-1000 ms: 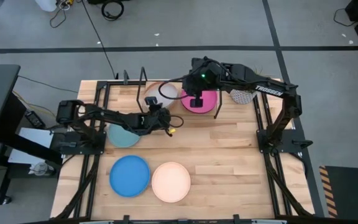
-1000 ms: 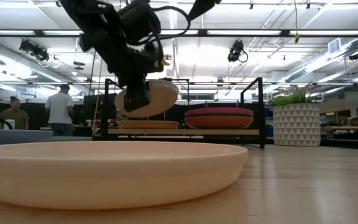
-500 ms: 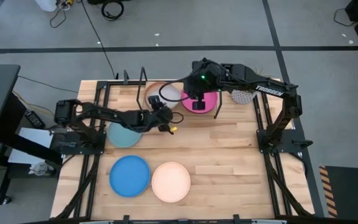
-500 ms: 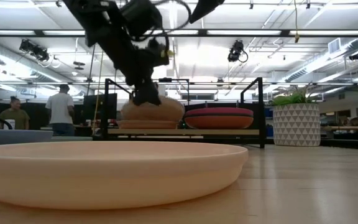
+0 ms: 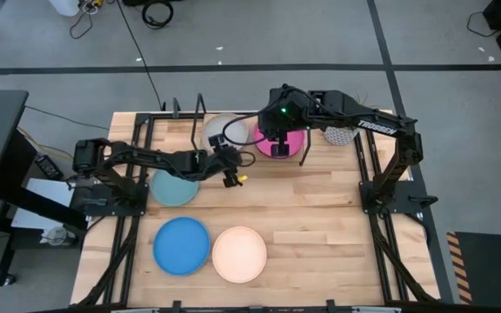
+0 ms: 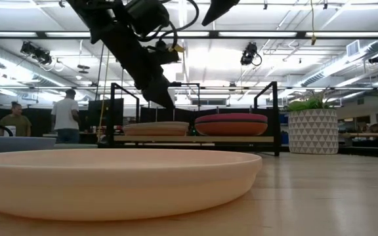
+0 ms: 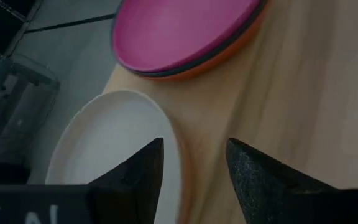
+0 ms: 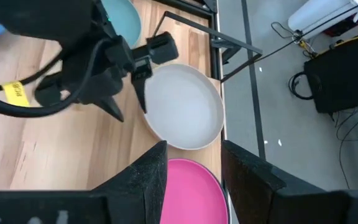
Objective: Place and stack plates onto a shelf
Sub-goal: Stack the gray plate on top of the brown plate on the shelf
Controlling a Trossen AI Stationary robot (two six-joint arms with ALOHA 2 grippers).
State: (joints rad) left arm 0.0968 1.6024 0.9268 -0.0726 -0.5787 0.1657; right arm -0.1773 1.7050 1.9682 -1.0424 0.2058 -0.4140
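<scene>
The shelf (image 5: 233, 149) is seen at the far side of the desk (image 5: 320, 226). Two piles are held on it. On the left lies the cream plate (image 5: 224, 129) on top of another plate, and on the right lies the magenta plate (image 5: 287, 139) on top of its pile. Three more plates are left on the desk: the light blue plate (image 5: 170, 187) at the left, and the bright blue plate (image 5: 182, 244) and the peach plate (image 5: 239, 254) at the near side.

The left gripper (image 5: 230, 165) is seen just beside the near edge of the cream plate. Its jaws are spread apart and nothing is held between them. The right gripper (image 5: 277, 143) hangs over the magenta plate. Its jaws are apart too, and nothing is held.

The plates look hard, smooth and light. They are likely to slip if held loosely. They are shallow and lie flat, so they are best taken at the rim, with one jaw over the edge and one under it. A plate held only at one side may tip down, so it should be carried level. It should be set down softly, right over the plate below, so the pile is not pushed crooked.
</scene>
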